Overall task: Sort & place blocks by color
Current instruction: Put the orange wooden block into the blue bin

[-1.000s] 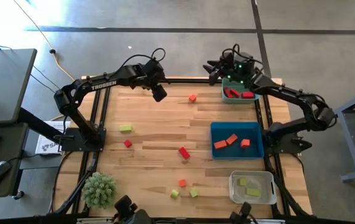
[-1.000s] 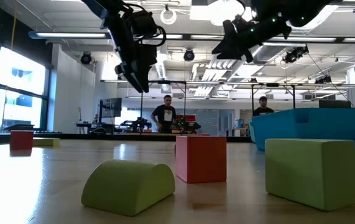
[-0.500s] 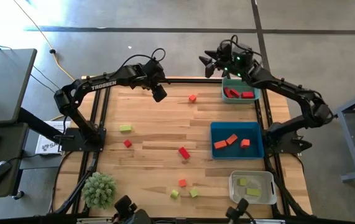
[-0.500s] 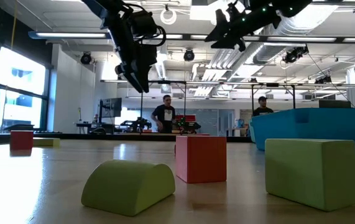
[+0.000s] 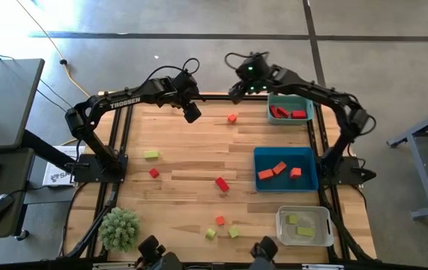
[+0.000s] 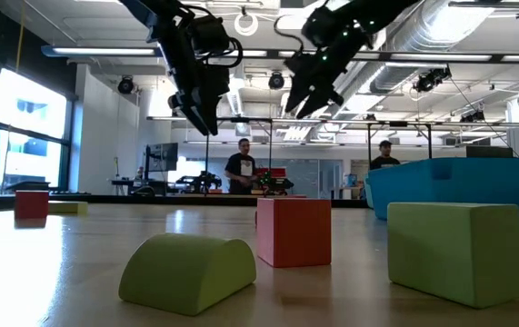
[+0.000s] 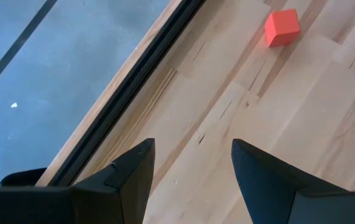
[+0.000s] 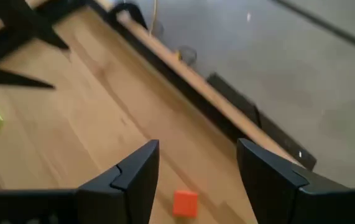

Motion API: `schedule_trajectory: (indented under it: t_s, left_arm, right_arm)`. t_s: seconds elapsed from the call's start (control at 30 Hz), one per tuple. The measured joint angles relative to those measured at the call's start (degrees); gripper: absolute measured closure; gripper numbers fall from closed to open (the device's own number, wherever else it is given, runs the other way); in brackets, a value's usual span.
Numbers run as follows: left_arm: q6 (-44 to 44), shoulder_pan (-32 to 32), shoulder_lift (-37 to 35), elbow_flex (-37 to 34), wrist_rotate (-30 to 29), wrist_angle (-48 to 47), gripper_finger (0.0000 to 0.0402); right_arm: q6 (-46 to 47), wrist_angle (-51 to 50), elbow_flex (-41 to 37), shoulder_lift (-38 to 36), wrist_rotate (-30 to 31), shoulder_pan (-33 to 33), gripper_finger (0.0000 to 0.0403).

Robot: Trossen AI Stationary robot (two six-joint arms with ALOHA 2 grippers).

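Right gripper (image 5: 236, 88) hovers at the table's (image 5: 184, 180) far edge, fingers apart, empty (orange block (image 5: 231, 118) nearby). Left gripper (image 5: 192, 114) likewise spread, empty, raised near the far edge.

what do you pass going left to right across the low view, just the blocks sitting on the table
small red block → small yellow-green block → rounded yellow-green block → red cube → big yellow-green block

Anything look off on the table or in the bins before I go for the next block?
Nothing spilled or damaged. The teal bin holds only red blocks, the blue bin only orange ones, the clear bin only yellow-green ones. The one thing foreign to the sorting is a spiky green plant ball at the table's near left corner.
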Motion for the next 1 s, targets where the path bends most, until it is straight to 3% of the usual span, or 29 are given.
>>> schedule_trajectory:
  t_s: [0.3, 1.0]
  left_arm:
    - [0.0, 0.0, 0.0, 0.0, 0.0, 0.2, 0.02]
    - [0.0, 0.0, 0.0, 0.0, 0.0, 0.4, 0.02]
  right_arm:
    - [2.4, -10.0, 6.3, 9.3, 0.0, 0.8, 0.0201]
    - [5.4, -11.9, 6.4, 18.4, -2.0, 2.2, 0.0201]
